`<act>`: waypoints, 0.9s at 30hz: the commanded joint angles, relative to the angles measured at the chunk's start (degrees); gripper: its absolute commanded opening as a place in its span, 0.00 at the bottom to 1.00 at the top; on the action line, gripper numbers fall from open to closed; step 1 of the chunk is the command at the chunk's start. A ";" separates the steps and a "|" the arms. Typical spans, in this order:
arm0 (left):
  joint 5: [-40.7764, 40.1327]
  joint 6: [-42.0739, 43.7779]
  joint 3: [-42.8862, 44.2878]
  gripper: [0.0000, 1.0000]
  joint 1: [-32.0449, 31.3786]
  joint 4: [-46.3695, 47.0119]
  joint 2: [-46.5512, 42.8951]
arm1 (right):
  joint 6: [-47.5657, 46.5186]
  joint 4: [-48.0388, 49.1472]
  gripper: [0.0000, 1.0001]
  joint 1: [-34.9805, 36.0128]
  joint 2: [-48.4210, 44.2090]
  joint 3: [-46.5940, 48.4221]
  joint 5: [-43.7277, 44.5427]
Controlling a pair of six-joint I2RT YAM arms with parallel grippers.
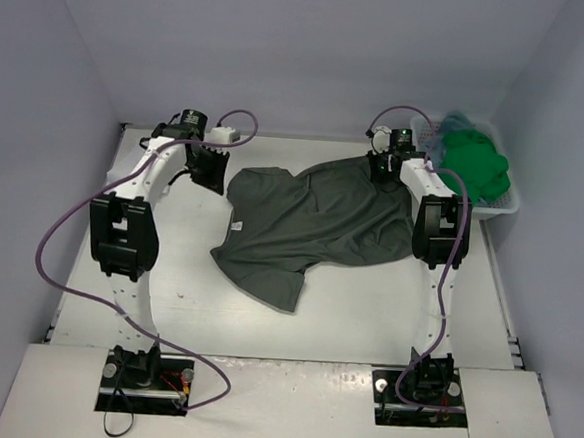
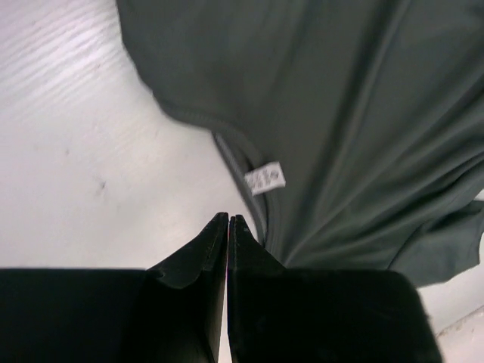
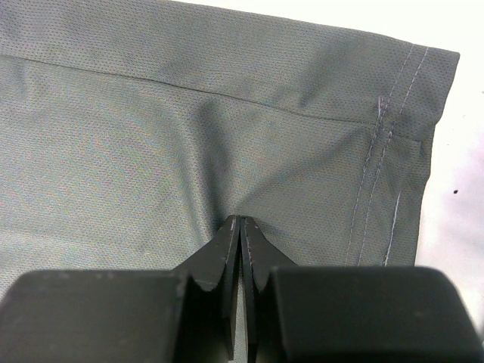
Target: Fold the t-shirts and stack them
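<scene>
The dark grey t-shirt (image 1: 312, 225) lies spread and rumpled across the middle of the table (image 1: 365, 314), its collar toward the left edge and its hem toward the far right corner. The right gripper (image 3: 240, 221) is closed with its tips pressed together on the cloth just inside the stitched hem, and creases run from the pinch. The left gripper (image 2: 228, 219) is also closed, with nothing between its fingers. It hangs over bare table just beside the collar, near the small white label (image 2: 265, 179). In the far right corner a white lattice basket (image 1: 508, 206) holds a bright green t-shirt (image 1: 471, 166). A scrap of teal-blue cloth (image 1: 456, 120) shows behind it at the basket's far end.
</scene>
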 commanded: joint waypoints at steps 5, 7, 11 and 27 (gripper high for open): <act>10.87 -5.90 5.39 0.00 -0.40 8.77 8.72 | 0.69 -3.24 0.00 0.58 -3.01 -0.93 0.38; 9.91 -6.51 5.39 0.00 -0.75 10.61 10.38 | 0.77 -3.24 0.00 0.58 -2.84 -1.02 0.21; 9.29 -7.22 6.19 0.00 -0.93 12.29 12.15 | 0.77 -3.24 0.00 0.58 -2.66 -1.02 0.20; -3.71 -3.97 2.76 0.00 -1.81 13.26 13.21 | 0.34 -3.32 0.00 0.50 -2.13 -1.63 0.91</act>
